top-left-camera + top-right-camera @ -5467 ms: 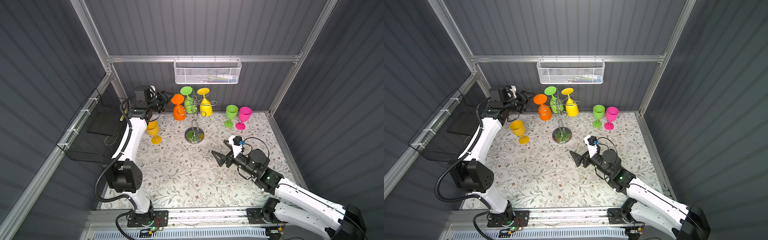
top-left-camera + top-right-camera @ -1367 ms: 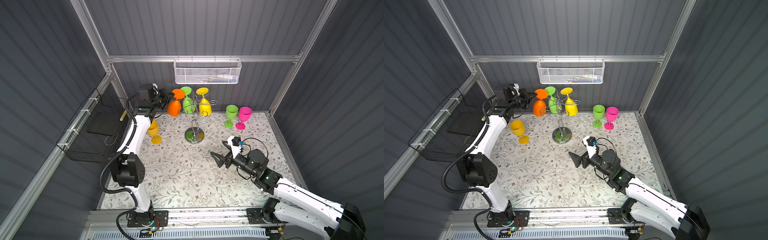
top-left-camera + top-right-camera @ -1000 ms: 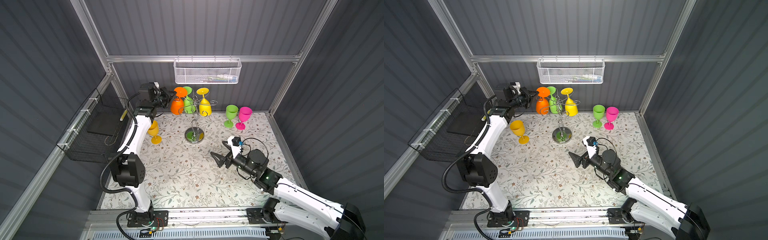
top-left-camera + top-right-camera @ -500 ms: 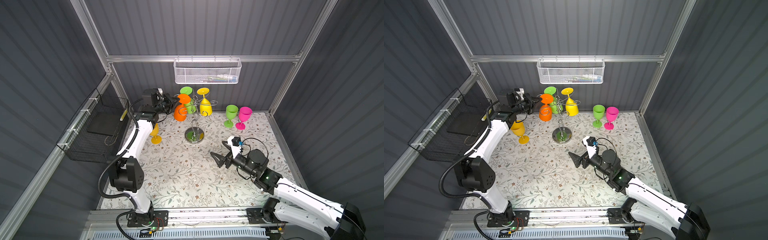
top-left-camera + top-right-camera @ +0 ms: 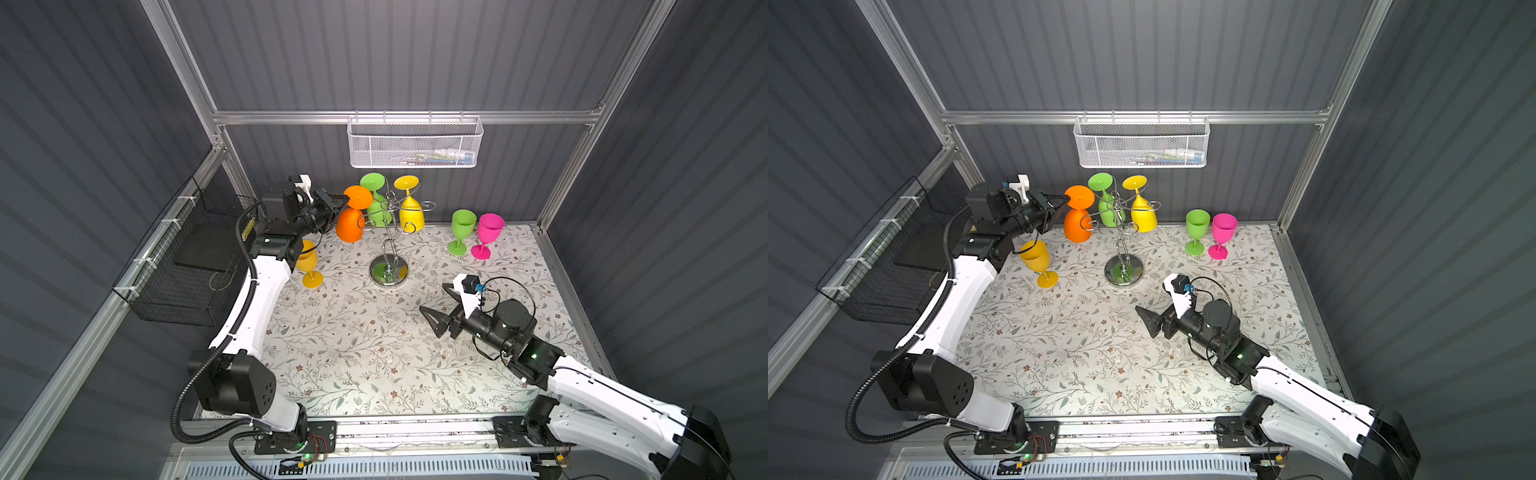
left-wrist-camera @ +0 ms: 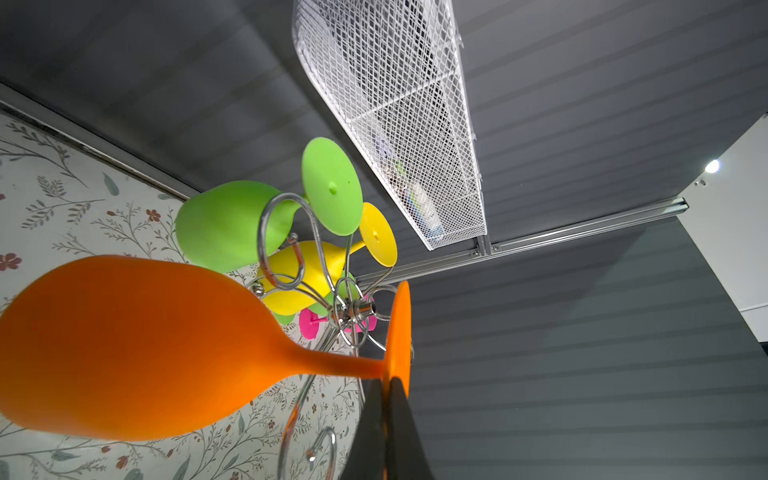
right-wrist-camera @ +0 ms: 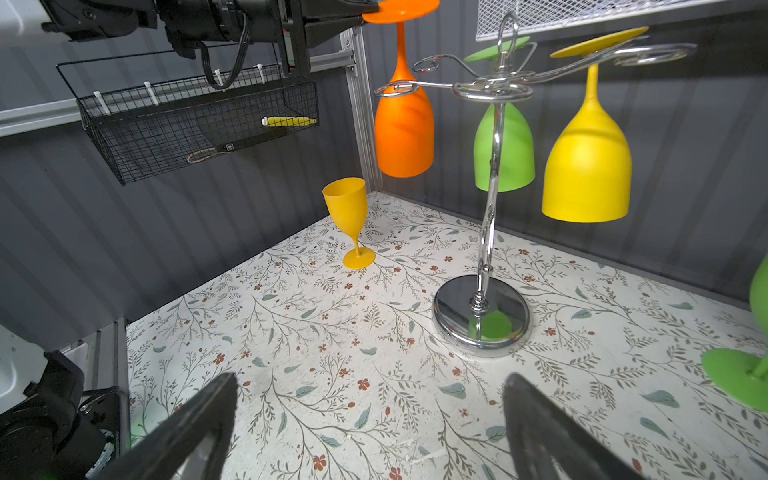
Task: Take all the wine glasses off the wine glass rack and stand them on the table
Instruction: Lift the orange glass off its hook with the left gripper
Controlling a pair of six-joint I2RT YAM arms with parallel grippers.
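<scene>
The left fingers are pinching shut on the foot disc of the orange wine glass. The glass is hanging bowl-down just left of the wine glass rack, beside one curled arm; I cannot tell whether it is clear of that arm. The rack is standing on the counter, carrying a green glass and a yellow glass. Right of the rack, the right fingers are hovering spread apart, holding nothing.

Left arm was raised, left gripper pinched shut on orange wine glass foot at its fingertips. Right gripper sat low, jaws wide apart.
</scene>
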